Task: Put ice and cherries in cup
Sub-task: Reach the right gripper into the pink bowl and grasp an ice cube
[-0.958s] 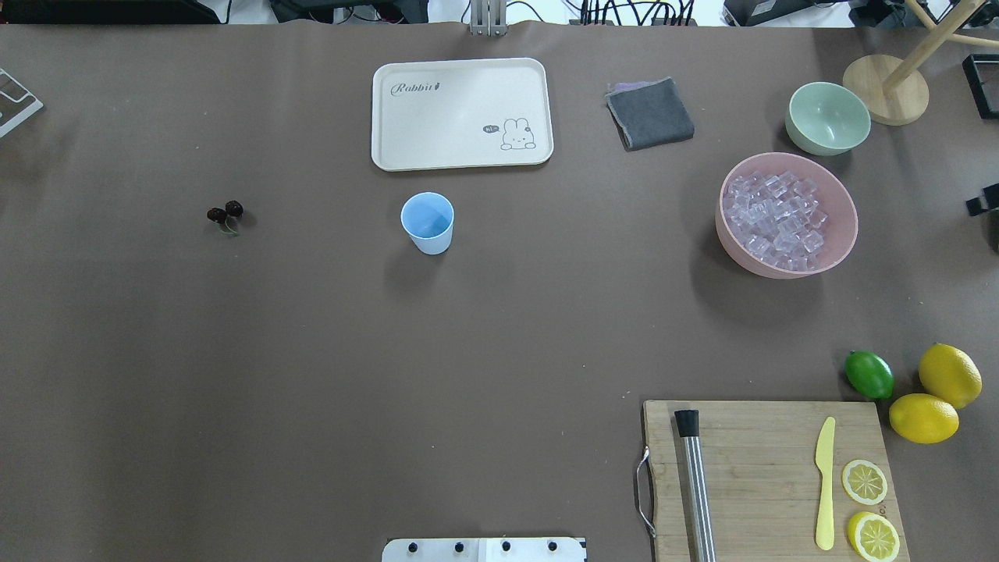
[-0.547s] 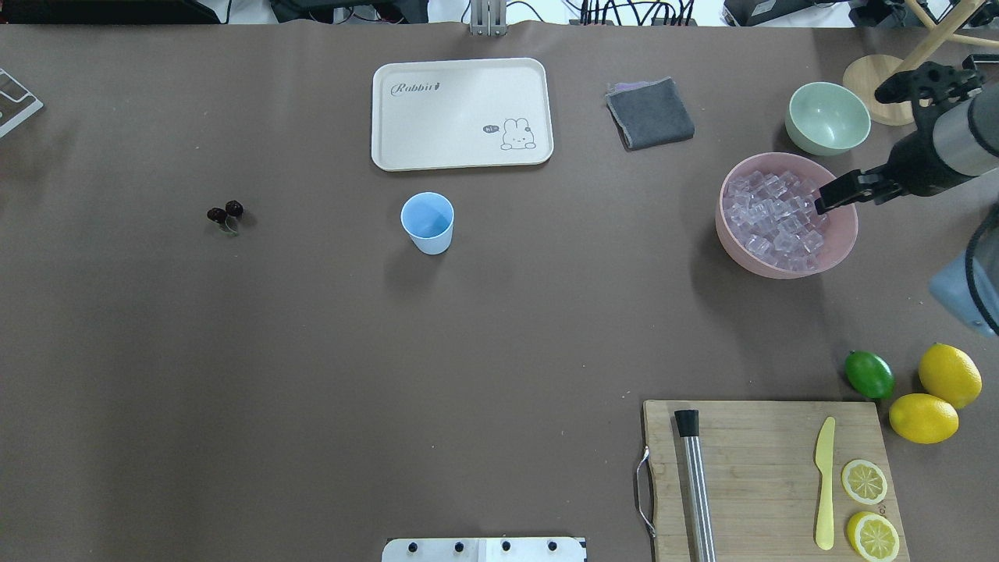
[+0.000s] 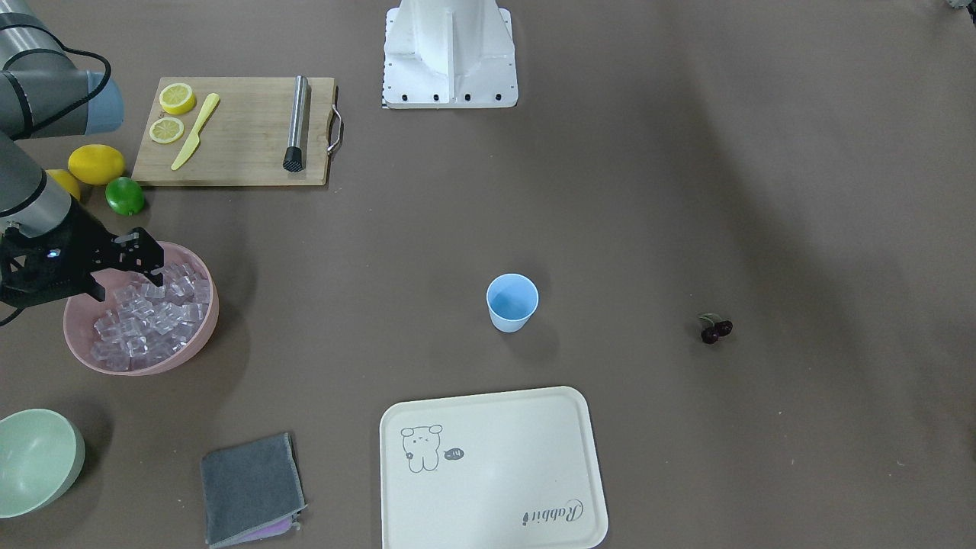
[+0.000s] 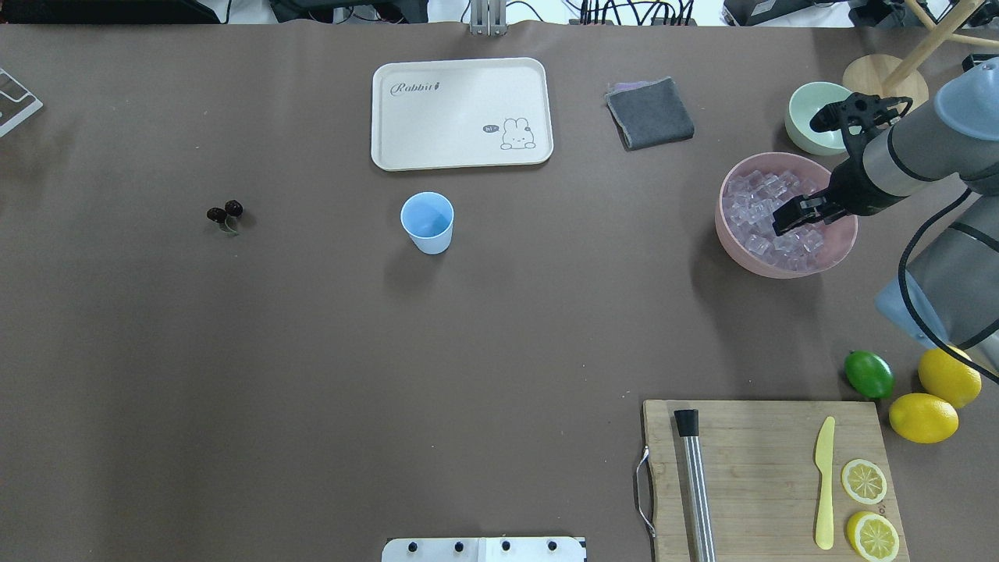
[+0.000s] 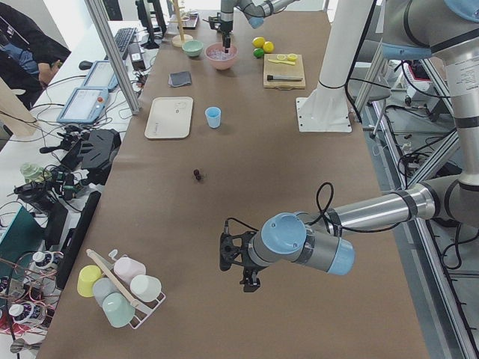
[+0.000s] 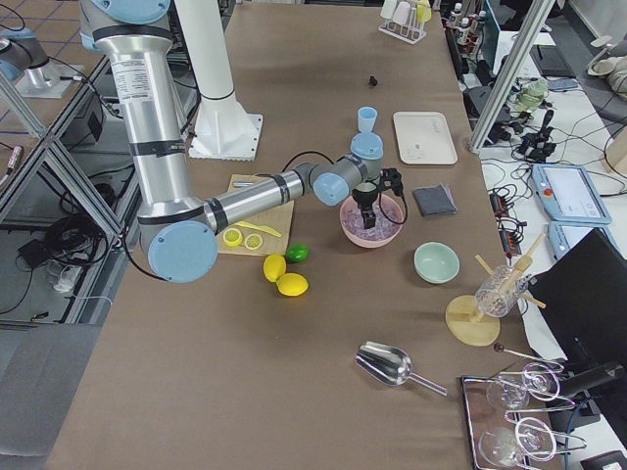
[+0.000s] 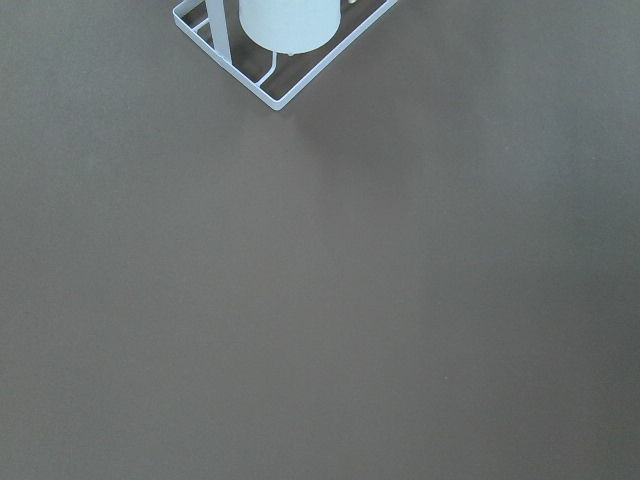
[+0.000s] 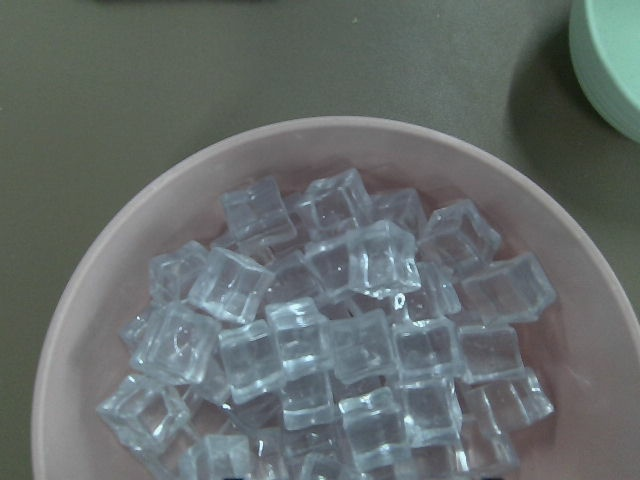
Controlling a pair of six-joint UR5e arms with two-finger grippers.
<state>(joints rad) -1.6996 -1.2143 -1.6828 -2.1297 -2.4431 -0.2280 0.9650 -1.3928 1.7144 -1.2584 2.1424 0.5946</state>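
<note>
Right gripper (image 4: 788, 218) hovers over the ice (image 4: 757, 211) in the pink bowl (image 4: 780, 270) near the table's right edge, jaws apart, holding nothing. Cup (image 4: 427, 222) stands mid-table, well apart from it. Cherries (image 4: 225, 212) lie toward the left edge. Green bowl (image 4: 815, 129) sits just beside the pink bowl, toward the far-right corner. Left gripper (image 5: 243, 263): holding nothing; whether open or closed cannot be told.

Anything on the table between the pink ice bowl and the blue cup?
Nothing. In the overhead view the stretch from the pink bowl to the cup is bare table; the grey cloth sits farther back.
</note>
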